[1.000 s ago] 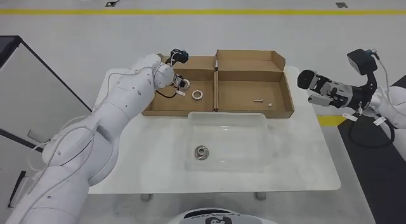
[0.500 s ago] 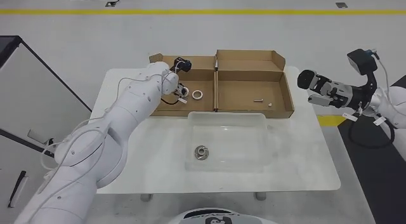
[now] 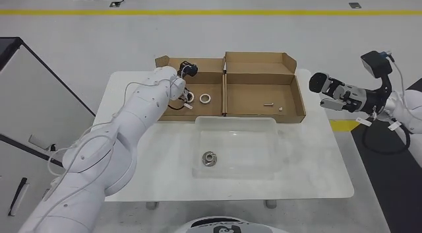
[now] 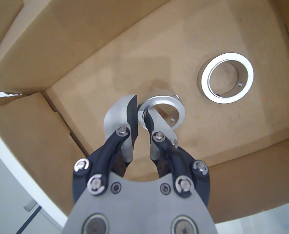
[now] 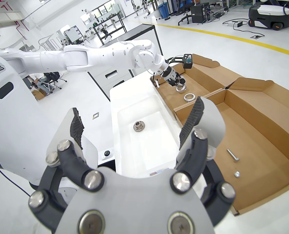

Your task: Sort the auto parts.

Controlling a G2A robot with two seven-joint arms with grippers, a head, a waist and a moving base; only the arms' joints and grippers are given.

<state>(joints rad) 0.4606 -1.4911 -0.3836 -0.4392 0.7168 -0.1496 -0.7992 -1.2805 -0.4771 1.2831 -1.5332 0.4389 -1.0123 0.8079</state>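
1. Top view, surface and room: a white rectangular table (image 3: 316, 167) is standing on a pale grey floor crossed by a yellow floor line (image 3: 264, 12). A brown open left cardboard box (image 3: 204, 66) and a matching right cardboard box (image 3: 260, 68) are sitting side by side at the table's far edge. A clear plastic tub (image 3: 234, 124) is lying just in front of them.
2. Top view, parts: a grey flanged metal hub (image 3: 210, 158) is lying in the tub. A loose silver metal ring (image 3: 205, 98) is lying flat in the left cardboard box. A short metal bolt (image 3: 268, 105) and a small metal nut (image 3: 281, 109) are lying near the front wall of the right cardboard box.
3. Top view, arms: the left gripper (image 3: 186, 98) is sitting low inside the left cardboard box, just beside the loose silver metal ring. The right gripper (image 3: 321, 93) is hovering off the table's right edge.
4. Left wrist view: the left gripper's fingers (image 4: 132, 108) are standing nearly closed, pinching the wall of a gripped silver metal ring (image 4: 159, 98), one finger outside it and one inside the bore. This ring's contact with the box floor cannot be told. A small screw hole is showing in its side wall. The loose ring is lying flat nearby, apart from it.
5. Right wrist view: the right gripper's fingers (image 5: 75, 122) are spreading wide and holding nothing. A bright open hall with benches is showing behind the table.
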